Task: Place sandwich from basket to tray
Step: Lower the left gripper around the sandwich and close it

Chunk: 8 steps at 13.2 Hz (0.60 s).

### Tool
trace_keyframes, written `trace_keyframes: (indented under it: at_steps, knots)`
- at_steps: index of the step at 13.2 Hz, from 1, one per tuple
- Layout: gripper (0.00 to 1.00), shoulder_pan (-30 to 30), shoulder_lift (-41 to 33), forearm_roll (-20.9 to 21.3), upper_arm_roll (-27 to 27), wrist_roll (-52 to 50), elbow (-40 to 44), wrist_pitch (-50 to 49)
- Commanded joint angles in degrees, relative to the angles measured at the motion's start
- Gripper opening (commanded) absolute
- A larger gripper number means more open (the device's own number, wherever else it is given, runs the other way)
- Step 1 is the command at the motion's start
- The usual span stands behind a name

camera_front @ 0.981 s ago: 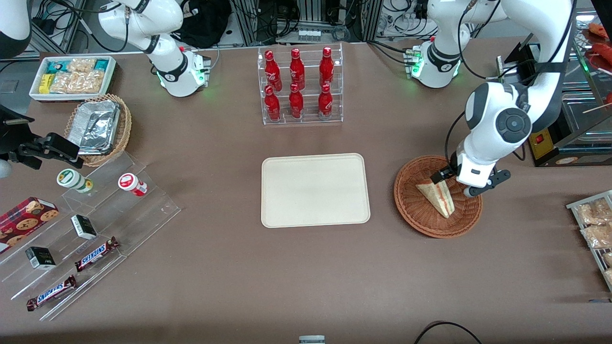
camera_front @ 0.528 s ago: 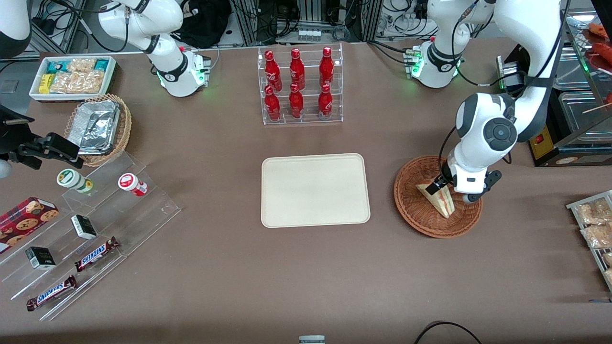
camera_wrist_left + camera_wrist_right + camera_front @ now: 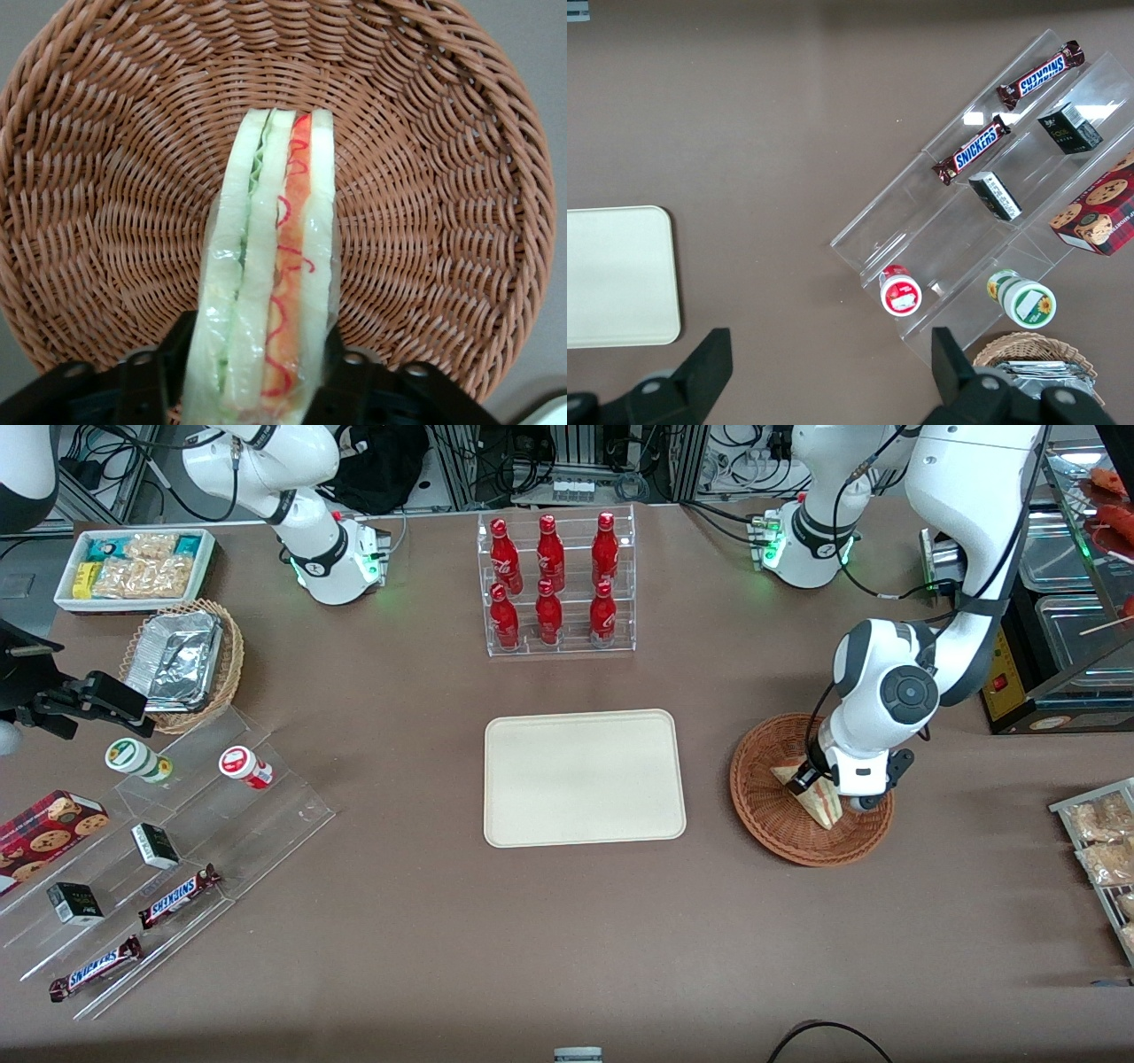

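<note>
Tool (image 3: 824,786) straddles sandwich (image 3: 266,283) inside basket (image 3: 771,815).

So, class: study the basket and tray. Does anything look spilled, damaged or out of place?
Nothing stands out. The sandwich lies intact in the basket, its layers together, with the claw low around it. The tray sits flat and bare beside the basket.

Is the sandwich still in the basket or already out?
In: the sandwich stands on edge in the basket, with the gripper straddling it.
</note>
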Motion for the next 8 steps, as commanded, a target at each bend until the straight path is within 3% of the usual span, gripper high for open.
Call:
trace_keyframes:
  at_steps: [1,5,8]
  knots:
    - [0.12,-0.5,-1.7,0.2,0.5,-0.7,0.3,-1.1]
    - [0.11,-0.8,-3.7,0.3,0.2,6.2,9.1,-18.6]
    - [0.10,-4.2,-2.6,0.3,0.0,12.6,16.9,-29.4]
